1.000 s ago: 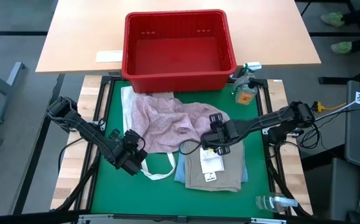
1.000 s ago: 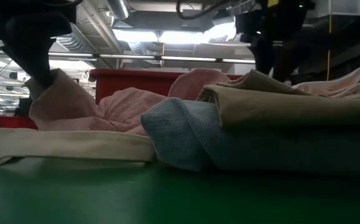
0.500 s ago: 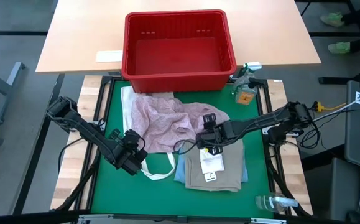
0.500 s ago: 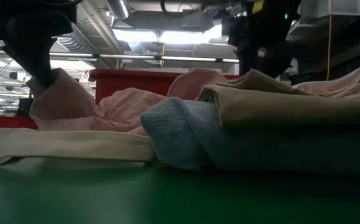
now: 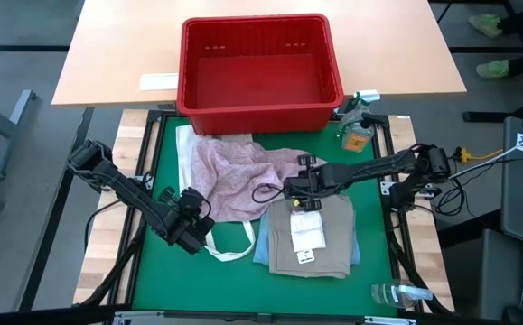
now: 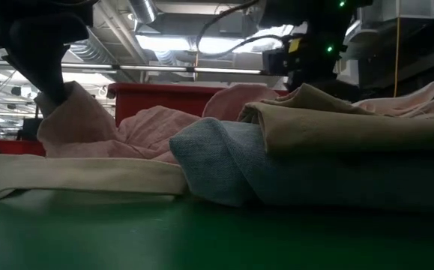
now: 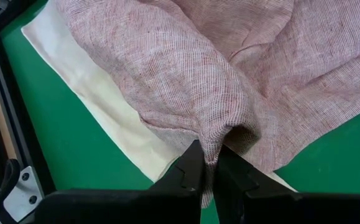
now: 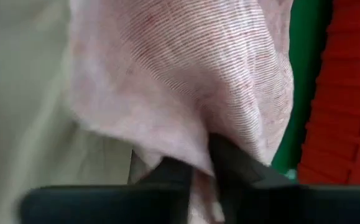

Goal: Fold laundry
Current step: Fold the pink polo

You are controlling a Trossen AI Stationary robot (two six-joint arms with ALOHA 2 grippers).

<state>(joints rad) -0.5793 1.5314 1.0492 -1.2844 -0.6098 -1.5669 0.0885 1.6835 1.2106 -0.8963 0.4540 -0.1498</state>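
Now the right claw (image 5: 299, 185), which stood open over the khaki piece (image 5: 311, 239) a second ago, has slid along onto the pink shirt (image 5: 247, 176) and clenched a fold of it. The left claw (image 5: 191, 226) stays clamped on the shirt's near edge. With both ends held, the shirt, crumpled between them on the table (image 5: 157, 271), looks ready to be spread.

A crumpled pink-mauve heathered shirt (image 5: 247, 176) lies spread over a cream cloth piece (image 5: 187, 149), beside a folded tan cloth piece (image 5: 311, 239) stacked squarely on folded light blue jeans (image 6: 224, 161).
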